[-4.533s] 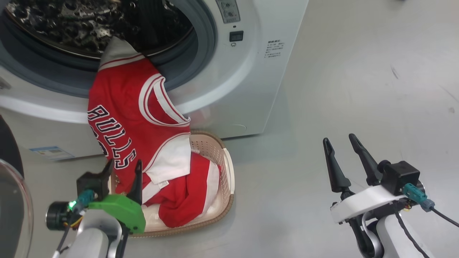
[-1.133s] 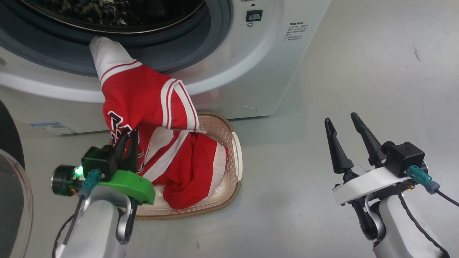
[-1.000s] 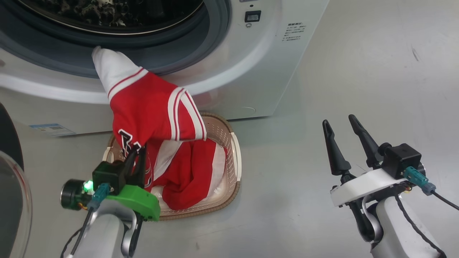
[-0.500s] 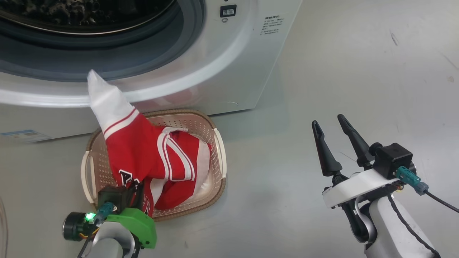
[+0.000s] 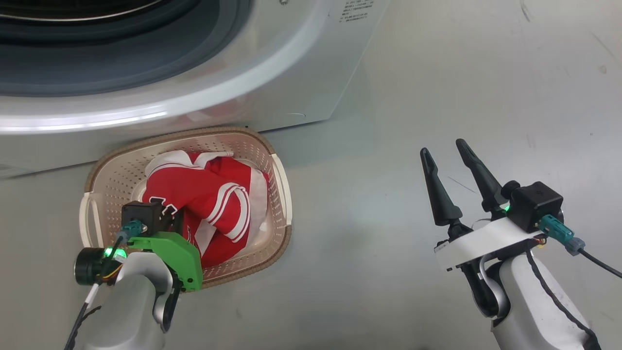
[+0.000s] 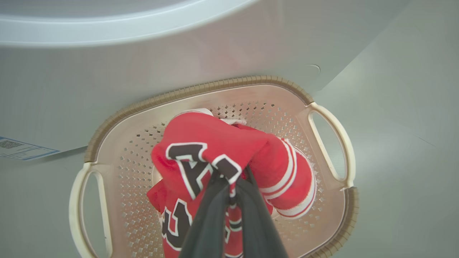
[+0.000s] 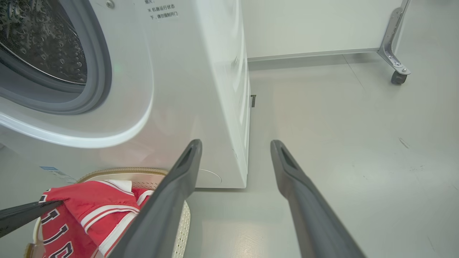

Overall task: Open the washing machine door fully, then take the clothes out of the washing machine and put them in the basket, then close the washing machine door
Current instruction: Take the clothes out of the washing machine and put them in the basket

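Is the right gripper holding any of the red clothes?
No, the right gripper stands open with nothing between its jaws, while the clothes sit in the basket.

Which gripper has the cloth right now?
The left gripper, on the green mount: shut on the red jersey inside the basket. The right gripper stands open and empty above the floor.

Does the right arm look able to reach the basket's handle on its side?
Probably yes: the right gripper is open and empty, bare floor lies between it and the basket, and the left gripper grips the clothes on the far side.
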Tool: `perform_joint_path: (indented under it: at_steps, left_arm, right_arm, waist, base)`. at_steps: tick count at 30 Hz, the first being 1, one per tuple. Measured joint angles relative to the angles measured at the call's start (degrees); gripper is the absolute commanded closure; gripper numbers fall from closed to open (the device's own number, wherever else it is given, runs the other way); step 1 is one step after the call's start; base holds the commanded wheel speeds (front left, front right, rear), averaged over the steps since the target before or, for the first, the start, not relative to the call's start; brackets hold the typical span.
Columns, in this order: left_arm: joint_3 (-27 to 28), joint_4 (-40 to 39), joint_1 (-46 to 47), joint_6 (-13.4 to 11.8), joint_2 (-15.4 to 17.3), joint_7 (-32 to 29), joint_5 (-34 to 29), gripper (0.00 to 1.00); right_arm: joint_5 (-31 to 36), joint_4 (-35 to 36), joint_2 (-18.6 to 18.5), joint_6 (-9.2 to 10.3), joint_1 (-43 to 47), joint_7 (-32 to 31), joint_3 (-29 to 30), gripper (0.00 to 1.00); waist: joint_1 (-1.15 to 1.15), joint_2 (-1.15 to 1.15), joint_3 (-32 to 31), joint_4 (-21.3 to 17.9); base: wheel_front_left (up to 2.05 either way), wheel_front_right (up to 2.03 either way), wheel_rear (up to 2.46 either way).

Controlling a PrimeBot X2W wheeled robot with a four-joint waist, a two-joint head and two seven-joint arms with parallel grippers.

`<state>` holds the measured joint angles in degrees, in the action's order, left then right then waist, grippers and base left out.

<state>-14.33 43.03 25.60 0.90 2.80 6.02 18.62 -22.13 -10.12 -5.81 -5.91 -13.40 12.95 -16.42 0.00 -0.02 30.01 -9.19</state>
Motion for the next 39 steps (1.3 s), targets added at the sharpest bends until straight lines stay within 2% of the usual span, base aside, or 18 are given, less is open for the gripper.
perform_joint_path:
  at_steps: [4, 5, 7, 15, 25, 31, 39]
  left_arm:
    - [0.8, 3.1, 2.0, 0.0, -0.1, -1.2, 0.5, 1.00]
    - [0.8, 3.1, 2.0, 0.0, -0.1, -1.2, 0.5, 0.77]
    - [1.1, 4.4, 2.9, 0.0, -0.1, -1.7, 0.7, 0.00]
    - [1.8, 8.2, 5.0, 0.3, 0.0, -1.6, 0.9, 0.00]
    - [2.1, 9.6, 4.9, 0.2, 0.3, 4.4, 0.9, 0.00]
    - [2.3, 8.0, 4.3, 0.2, 0.2, 7.5, 0.8, 0.00]
    - [2.5, 2.8, 1.4, 0.1, 0.1, 8.3, 0.4, 0.00]
  right_arm:
    - [0.0, 0.2, 0.2, -0.02, -1.1, 0.0, -0.4, 0.00]
    - [0.0, 0.2, 0.2, -0.02, -1.1, 0.0, -0.4, 0.00]
    - [0.0, 0.2, 0.4, -0.05, -1.5, 0.0, -0.5, 0.00]
    - [0.0, -0.7, 0.4, -0.07, -1.7, 0.2, -0.1, 0.00]
    - [0.0, -2.6, 0.3, -0.05, -1.9, 0.7, 1.1, 0.00]
    - [0.0, -3.7, -0.2, -0.04, -1.8, 0.8, 1.6, 0.00]
    - [0.0, -5.3, -1.2, 0.09, -0.2, 1.0, 2.7, 0.00]
  waist:
    - [0.00, 0.00, 1.6, -0.5]
    - [0.00, 0.00, 1.6, -0.5]
    - [0.00, 0.00, 2.3, -0.8]
    - [0.00, 0.00, 3.3, -1.3]
    - [0.00, 0.00, 1.0, -0.3]
    - [0.00, 0.00, -1.5, 0.9]
    - [0.00, 0.00, -6.3, 3.2]
  base:
    - [0.00, 0.00, 0.00]
    - [0.00, 0.00, 0.00]
    - [0.00, 0.00, 0.00]
    - [0.00, 0.00, 0.00]
    - [0.00, 0.00, 0.00]
    - [0.00, 0.00, 0.00]
    - [0.00, 0.00, 0.00]
